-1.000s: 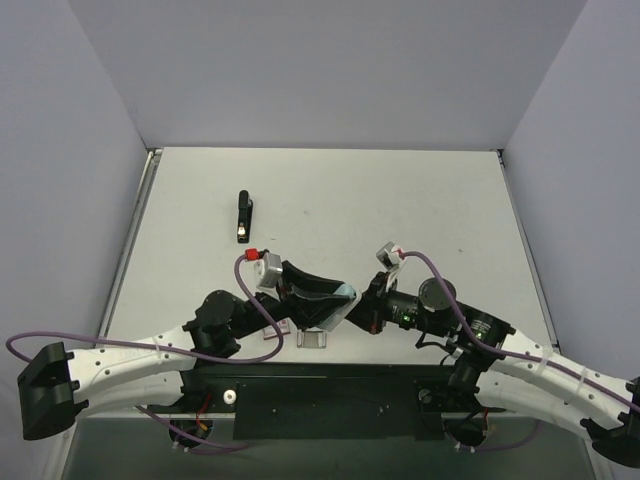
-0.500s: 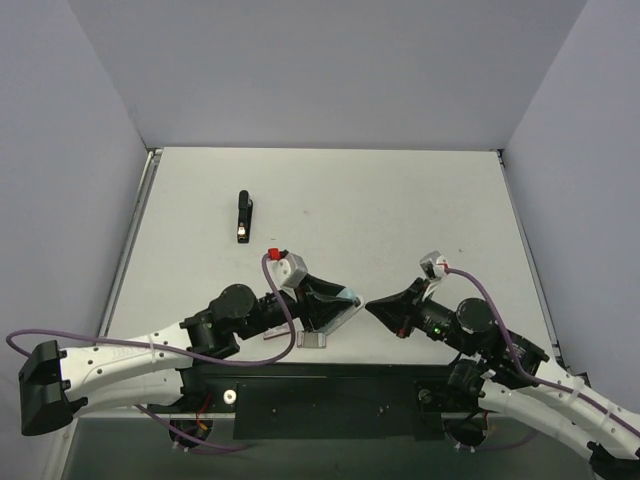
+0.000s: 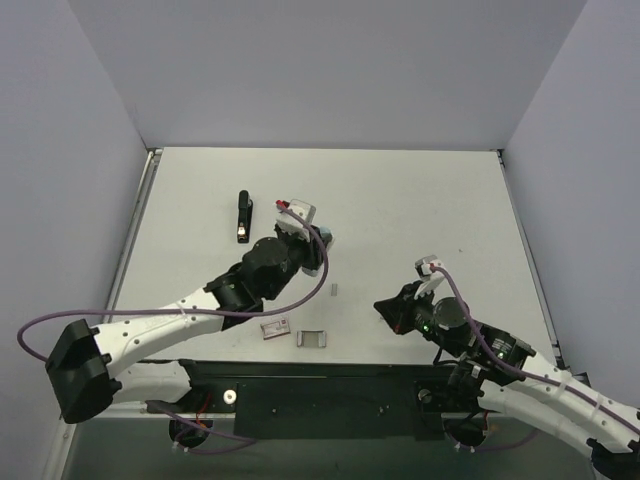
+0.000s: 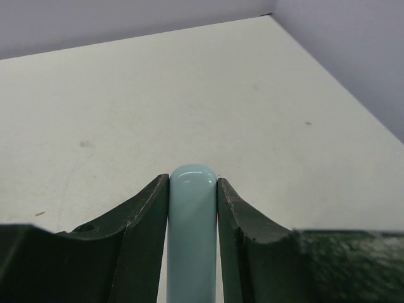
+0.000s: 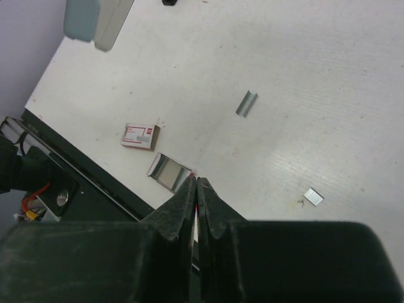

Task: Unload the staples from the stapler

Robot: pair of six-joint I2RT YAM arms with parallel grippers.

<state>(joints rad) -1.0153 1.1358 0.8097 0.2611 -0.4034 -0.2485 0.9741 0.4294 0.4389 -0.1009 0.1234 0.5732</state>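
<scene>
Observations from the operating station:

1. The stapler [image 3: 244,216] lies flat on the table [image 3: 420,200] in the far left part of the surface. Its silvery tip points toward the arm bases. Nothing touches it.

2. The left gripper [image 3: 314,247] is stretched out over the table to the right of the stapler, near it but clear of it. In the wrist view its dark fingers [image 4: 142,221] are clamped on either side of a pale blue rounded bar [image 4: 192,214]. I cannot identify this item from either view.

3. The right gripper [image 3: 381,307] sits low near the front edge on the right side, well apart from the stapler. Its wrist view shows the jaws pressed together. A thin reddish line shows in the seam, but the view is too tight for me to say whether it is a held object, so I log nothing as gripped.

4. Loose items near the front edge, between the two arms:
   - a small red-and-white box [image 5: 140,136];
   - just beside it, an open silvery metal piece [image 5: 169,172];
   - farther out, a short staple strip [image 5: 247,103] lying alone;
   - a small silvery scrap [image 5: 313,197] to the right of the right gripper's fingers.
</scene>
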